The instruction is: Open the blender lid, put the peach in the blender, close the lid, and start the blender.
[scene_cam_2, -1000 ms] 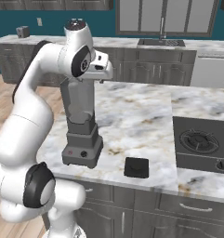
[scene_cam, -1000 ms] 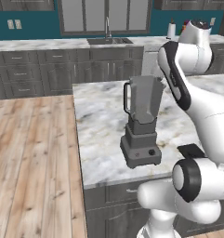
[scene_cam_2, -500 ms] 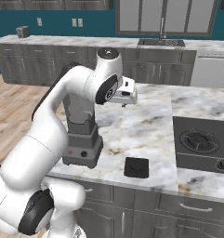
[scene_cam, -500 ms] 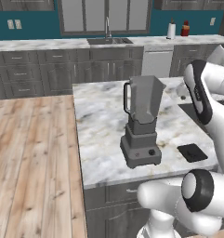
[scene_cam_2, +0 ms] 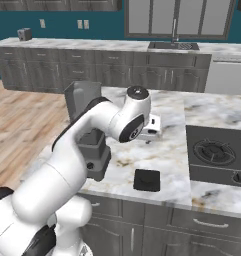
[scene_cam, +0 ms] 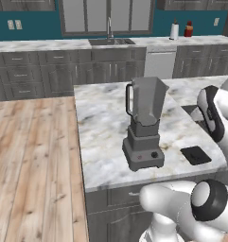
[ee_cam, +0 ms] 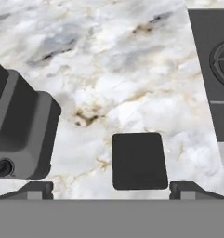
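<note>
The blender (scene_cam: 144,127) stands on the marble island, its dark base (ee_cam: 20,137) at the left of the hand view and its jar rim uncovered. The blender lid (ee_cam: 139,160) lies flat on the counter to the right of the base, also seen as a dark square (scene_cam_2: 146,180) near the front edge (scene_cam: 196,155). My gripper (ee_cam: 114,188) hangs above the counter just behind the lid, open, with its fingertips (ee_cam: 36,189) wide apart and nothing held. From the right base view the hand (scene_cam_2: 152,127) is low over the marble beside the blender. The peach is out of view.
A dark cooktop (scene_cam_2: 217,152) is set into the island right of the lid, and shows at the right edge of the hand view (ee_cam: 215,69). A sink (scene_cam: 110,41) and cabinets line the back wall. Wooden floor (scene_cam: 35,165) lies left of the island.
The arm has swung down from high above the blender to low over the counter right of it, near the lid. The jaws stayed open.
</note>
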